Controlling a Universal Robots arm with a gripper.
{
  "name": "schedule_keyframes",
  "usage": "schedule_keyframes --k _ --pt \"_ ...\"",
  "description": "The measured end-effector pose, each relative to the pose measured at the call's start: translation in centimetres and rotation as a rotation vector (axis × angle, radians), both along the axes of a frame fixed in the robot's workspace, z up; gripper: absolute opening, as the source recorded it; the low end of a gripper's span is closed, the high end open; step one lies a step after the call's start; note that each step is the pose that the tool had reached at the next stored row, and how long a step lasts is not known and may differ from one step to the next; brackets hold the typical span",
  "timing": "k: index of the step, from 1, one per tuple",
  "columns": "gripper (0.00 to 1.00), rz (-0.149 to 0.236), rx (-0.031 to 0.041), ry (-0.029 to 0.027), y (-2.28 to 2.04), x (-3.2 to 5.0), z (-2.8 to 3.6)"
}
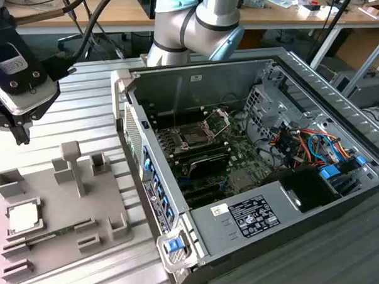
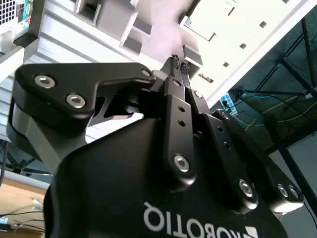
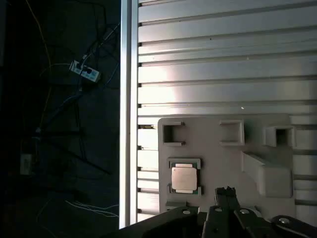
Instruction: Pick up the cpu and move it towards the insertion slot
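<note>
Open air above cpu (image 3: 184,178), tall tray post (image 1: 74,169) seemingly well aside

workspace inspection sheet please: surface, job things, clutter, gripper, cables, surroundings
surface: slotted aluminium table, with a grey tray on it at the exterior view's left
job's things: cpu lies flat in a tray recess, untouched; insertion slot sits in the open computer case, load plate raised
clutter: green memory stick in the tray
gripper: gripper shut, empty, above the tray, apart from the cpu
cables: orange and blue wires inside the case; power strip on the floor
surroundings: wooden desks behind
</note>
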State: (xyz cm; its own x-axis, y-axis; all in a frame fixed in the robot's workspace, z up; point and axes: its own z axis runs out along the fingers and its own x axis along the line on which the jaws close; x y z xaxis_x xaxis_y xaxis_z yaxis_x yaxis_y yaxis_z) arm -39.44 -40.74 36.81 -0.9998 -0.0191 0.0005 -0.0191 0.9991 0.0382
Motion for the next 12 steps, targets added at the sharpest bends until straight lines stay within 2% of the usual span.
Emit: schedule_keyframes --k 12 --pt "0.11 0.000 0.0000 0.0000 0.00 -0.52 0.00"
